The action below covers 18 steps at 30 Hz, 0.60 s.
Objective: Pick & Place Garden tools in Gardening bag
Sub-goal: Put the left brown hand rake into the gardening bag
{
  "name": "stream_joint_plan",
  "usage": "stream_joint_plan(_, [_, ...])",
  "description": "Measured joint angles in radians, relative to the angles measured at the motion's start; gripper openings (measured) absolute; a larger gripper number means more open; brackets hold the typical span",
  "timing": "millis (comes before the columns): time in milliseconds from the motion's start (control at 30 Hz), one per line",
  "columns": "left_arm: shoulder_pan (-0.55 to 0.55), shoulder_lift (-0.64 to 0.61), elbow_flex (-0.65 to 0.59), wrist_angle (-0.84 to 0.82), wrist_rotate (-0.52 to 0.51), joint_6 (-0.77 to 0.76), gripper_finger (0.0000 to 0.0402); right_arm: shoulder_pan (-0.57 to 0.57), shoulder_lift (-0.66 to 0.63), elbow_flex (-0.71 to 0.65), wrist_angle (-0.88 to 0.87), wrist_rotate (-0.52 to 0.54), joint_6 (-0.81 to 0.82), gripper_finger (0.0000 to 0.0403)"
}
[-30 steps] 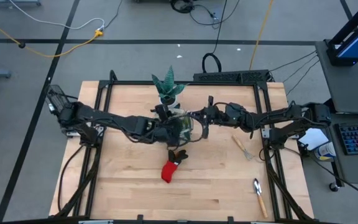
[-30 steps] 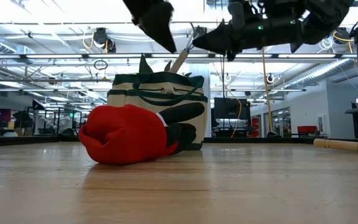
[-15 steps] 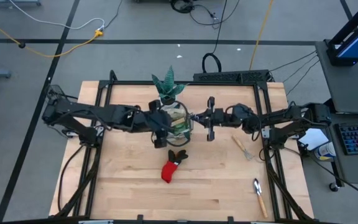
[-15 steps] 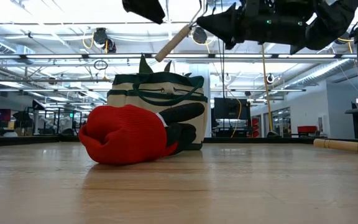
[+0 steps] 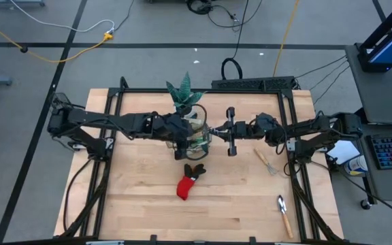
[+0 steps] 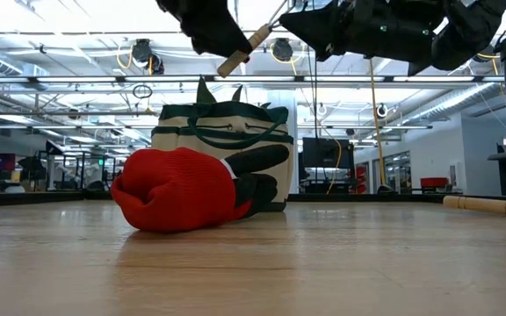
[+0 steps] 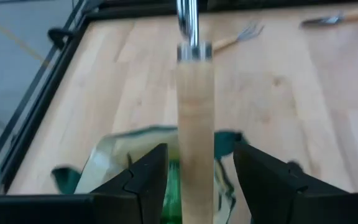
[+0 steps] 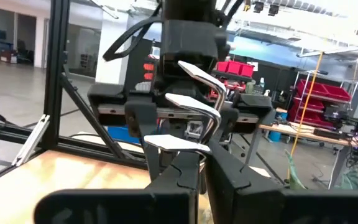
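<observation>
One wooden-handled hand rake with steel shank, right hand [image 5: 218, 129] clamped on its prongs, left hand [image 7: 196, 171] spread around handle.

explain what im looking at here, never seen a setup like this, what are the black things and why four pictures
The black things are two robot arms at a wooden table, each ending in a two-finger gripper. The pictures are one moment from four cameras: one overhead, one at table height, and one on each wrist.

On the table sit a bag, a potted plant behind it, a red-and-black glove in front, and a fork and a trowel off to the right.

The right gripper is shut on the metal end of a wooden-handled tool, holding it above the bag. The left gripper is open, its fingers on either side of the handle, apparently about to take it.
</observation>
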Motion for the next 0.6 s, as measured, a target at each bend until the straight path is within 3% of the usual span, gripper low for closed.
stream_joint_plan(167, [0.018,0.000,-0.001,0.042,0.028,0.016,0.0178,0.000,0.000,0.000,0.000,0.000,-0.007,0.0004])
stream_joint_plan(467, [0.022,0.001,-0.001,0.039,0.062,-0.003,0.0077,0.000,0.000,0.000,-0.001,-0.003,-0.012,0.0006])
stream_joint_plan(600, [0.021,0.001,-0.001,0.040,0.050,-0.038,0.0070,0.000,0.000,0.000,-0.001,-0.001,-0.012,0.0017])
